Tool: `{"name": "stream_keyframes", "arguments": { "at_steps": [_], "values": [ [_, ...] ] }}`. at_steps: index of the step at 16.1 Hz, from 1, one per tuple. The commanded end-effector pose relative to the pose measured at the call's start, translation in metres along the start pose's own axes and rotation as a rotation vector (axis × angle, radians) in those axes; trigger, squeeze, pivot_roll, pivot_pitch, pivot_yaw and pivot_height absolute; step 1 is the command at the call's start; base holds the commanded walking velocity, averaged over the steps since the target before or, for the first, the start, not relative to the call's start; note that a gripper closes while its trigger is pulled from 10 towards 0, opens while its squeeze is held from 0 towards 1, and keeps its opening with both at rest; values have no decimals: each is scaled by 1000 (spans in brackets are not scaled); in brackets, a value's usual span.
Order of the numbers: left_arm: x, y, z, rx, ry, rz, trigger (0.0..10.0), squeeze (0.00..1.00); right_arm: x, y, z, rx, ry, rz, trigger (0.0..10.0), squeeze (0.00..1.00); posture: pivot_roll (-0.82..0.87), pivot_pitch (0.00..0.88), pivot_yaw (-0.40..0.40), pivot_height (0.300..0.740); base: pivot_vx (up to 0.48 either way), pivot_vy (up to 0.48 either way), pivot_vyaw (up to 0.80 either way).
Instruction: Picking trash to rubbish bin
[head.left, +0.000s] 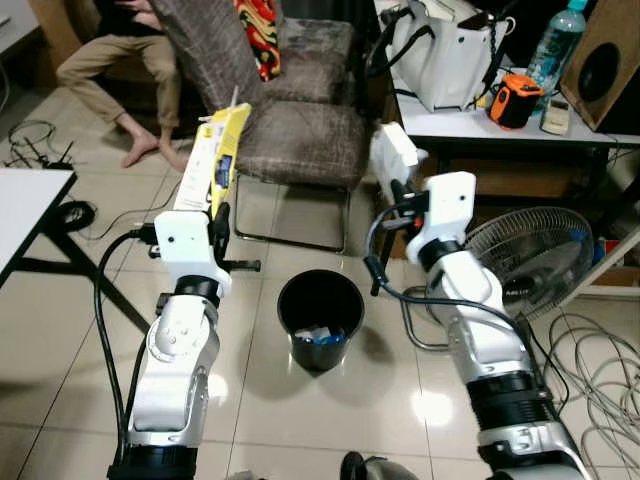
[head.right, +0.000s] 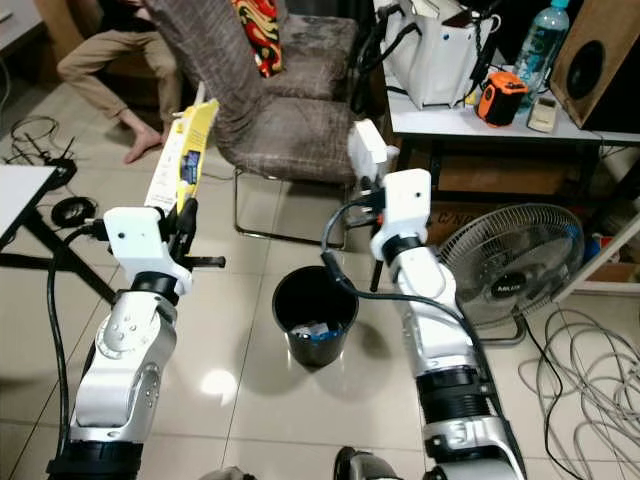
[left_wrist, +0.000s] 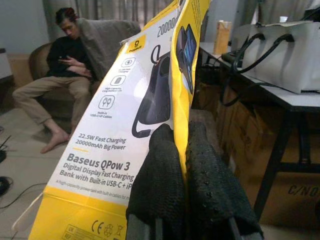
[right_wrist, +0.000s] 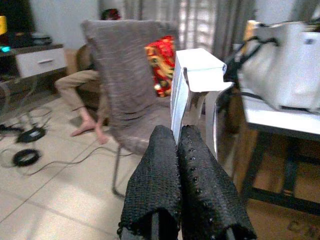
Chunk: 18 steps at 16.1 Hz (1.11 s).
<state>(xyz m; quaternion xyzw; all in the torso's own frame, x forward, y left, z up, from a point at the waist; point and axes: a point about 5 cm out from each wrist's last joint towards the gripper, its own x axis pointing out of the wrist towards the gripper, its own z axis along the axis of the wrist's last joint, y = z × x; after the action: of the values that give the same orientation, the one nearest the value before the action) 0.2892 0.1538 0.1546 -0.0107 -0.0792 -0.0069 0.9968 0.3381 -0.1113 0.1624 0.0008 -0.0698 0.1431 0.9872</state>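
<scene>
Over pale floor tiles, the left gripper pinches a yellow power-bank box, the right gripper pinches a white box, bin between the arms, contents indistinct.

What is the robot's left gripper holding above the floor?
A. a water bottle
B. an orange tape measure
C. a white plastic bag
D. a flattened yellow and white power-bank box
D: the left gripper is shut on the yellow and white box, whose print reads "Baseus QPow 3" in the wrist view.
</scene>
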Motion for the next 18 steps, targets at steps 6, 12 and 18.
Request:
{"name": "stream_keyframes", "arguments": {
  "at_steps": [6, 12, 18],
  "values": [
    [-1, 5, -16, -9, 76, -1, 10000, 0, -7, 9, -21, -6, 107, 36, 10000, 0, -85, 130, 15, 740, 0, 0, 0],
    [-2, 7, -20, -20, 95, 5, 10000, 0, -13, 6, -34, 6, 159, 13, 10000, 0, -86, 135, 19, 740, 0, 0, -757],
    [-3, 5, -27, -40, 126, -7, 10000, 0, -14, 5, -40, 0, 196, 15, 10000, 0, -86, 135, 19, 740, 0, 0, -800]
  ]
}}
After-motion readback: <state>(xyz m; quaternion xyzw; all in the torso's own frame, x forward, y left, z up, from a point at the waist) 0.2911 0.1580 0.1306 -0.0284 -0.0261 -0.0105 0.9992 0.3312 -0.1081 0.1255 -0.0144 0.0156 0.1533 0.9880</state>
